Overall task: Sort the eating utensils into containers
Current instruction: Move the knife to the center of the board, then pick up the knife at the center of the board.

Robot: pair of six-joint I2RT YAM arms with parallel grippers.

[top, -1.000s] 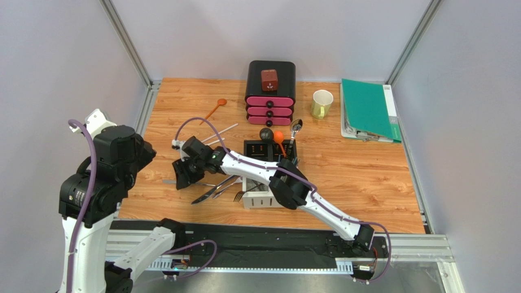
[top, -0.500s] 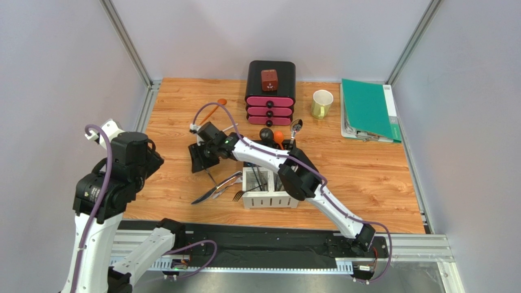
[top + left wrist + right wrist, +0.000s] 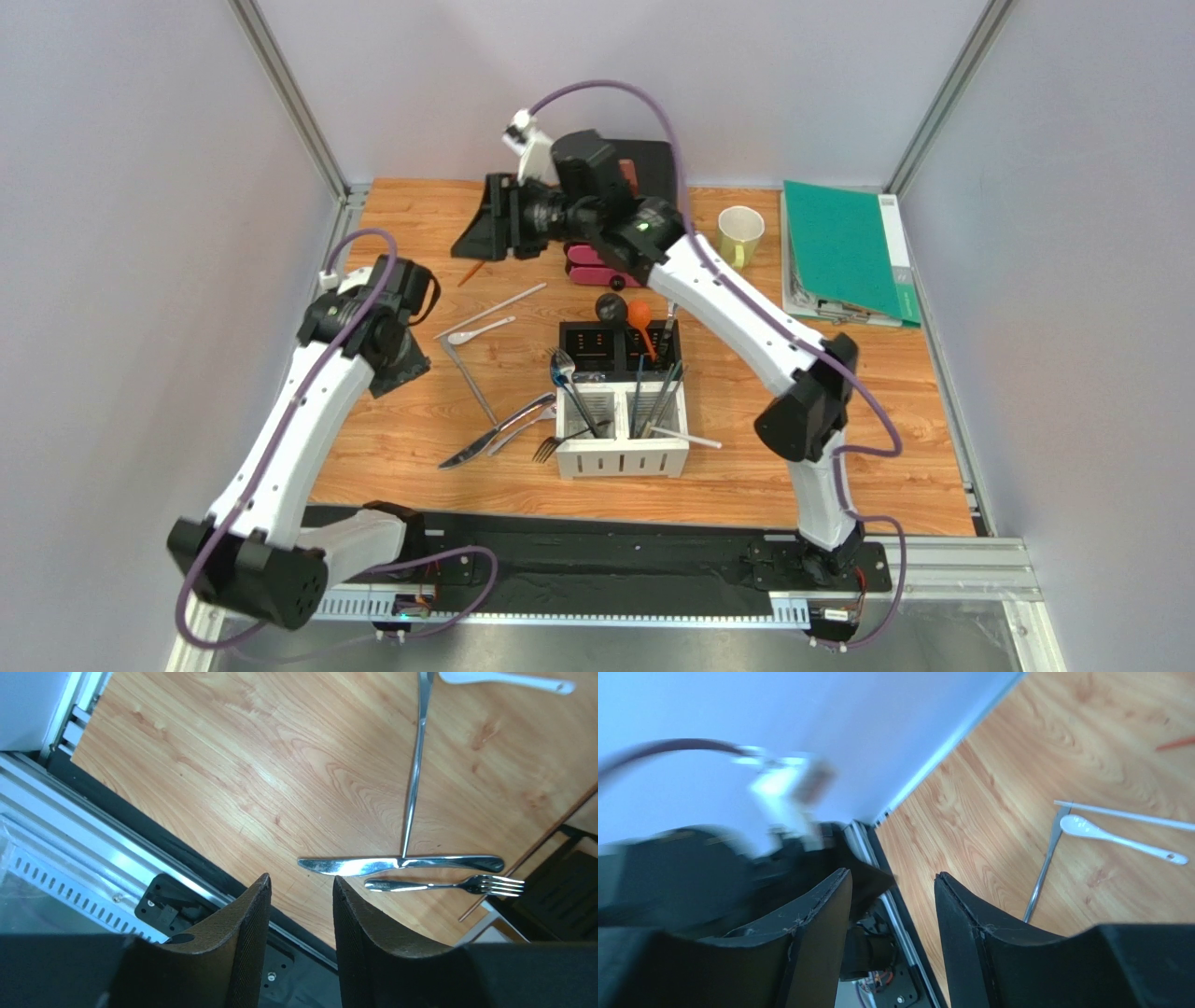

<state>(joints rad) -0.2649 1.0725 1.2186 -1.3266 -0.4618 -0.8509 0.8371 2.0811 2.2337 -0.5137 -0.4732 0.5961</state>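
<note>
The caddy (image 3: pixel 626 455) stands mid-table, holding an orange spoon (image 3: pixel 640 314), a black spoon (image 3: pixel 610 305) and several dark and silver utensils. Left of it on the wood lie a silver knife (image 3: pixel 481 443), a fork (image 3: pixel 544 448), a long silver handle (image 3: pixel 471 378), a white spoon (image 3: pixel 477 333) and a pale stick (image 3: pixel 498 308). My left gripper (image 3: pixel 404 367) hangs open and empty left of them; its wrist view (image 3: pixel 302 882) shows the knife (image 3: pixel 400 864) and fork (image 3: pixel 449 884). My right gripper (image 3: pixel 474 235) is raised at the back left, open and empty in its wrist view (image 3: pixel 892 878), above the white spoon (image 3: pixel 1120 838).
A black-and-pink drawer box (image 3: pixel 617 255) stands at the back, partly behind my right arm. A pale green mug (image 3: pixel 738 238) and a green folder (image 3: pixel 842 249) are at the back right. An orange spoon handle (image 3: pixel 474 269) lies under my right gripper.
My right arm has lifted from the utensils left of the caddy and swung up to the back of the table. My left arm has reached in over the table's left side.
</note>
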